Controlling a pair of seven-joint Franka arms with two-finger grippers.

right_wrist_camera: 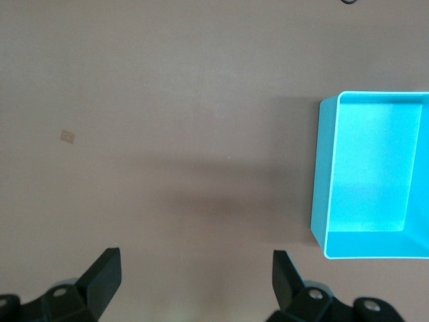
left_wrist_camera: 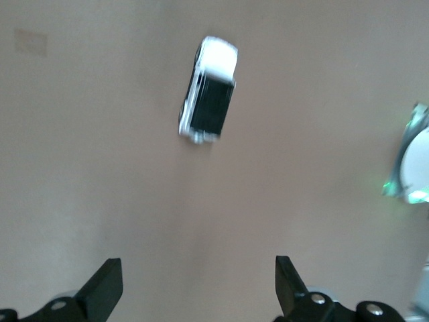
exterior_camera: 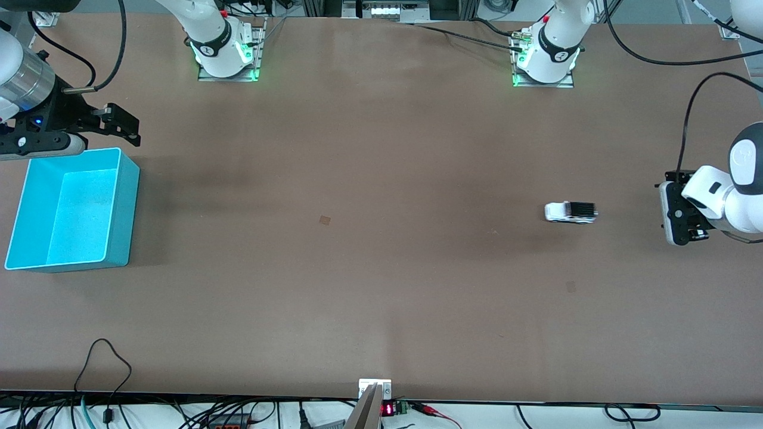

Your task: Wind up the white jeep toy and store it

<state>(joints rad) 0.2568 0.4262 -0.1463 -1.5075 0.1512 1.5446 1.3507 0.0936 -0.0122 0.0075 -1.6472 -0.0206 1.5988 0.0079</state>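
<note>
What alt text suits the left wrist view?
A small white toy car with a black roof sits on the brown table, untouched. The left gripper hangs above it, jaws wide open, empty.

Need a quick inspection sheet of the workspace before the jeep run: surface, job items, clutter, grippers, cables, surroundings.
Surface: brown matte table, a few small pale marks.
Job's things: small white jeep toy with black roof upright on its wheels toward the left arm's end; open, empty teal rectangular plastic bin at the right arm's end.
Clutter: nothing seen.
Grippers: left gripper open, over bare table beside the jeep; right gripper open, over the table beside the bin.
Cables: black cables along the table edges.
Surroundings: arm bases lit green.
</note>
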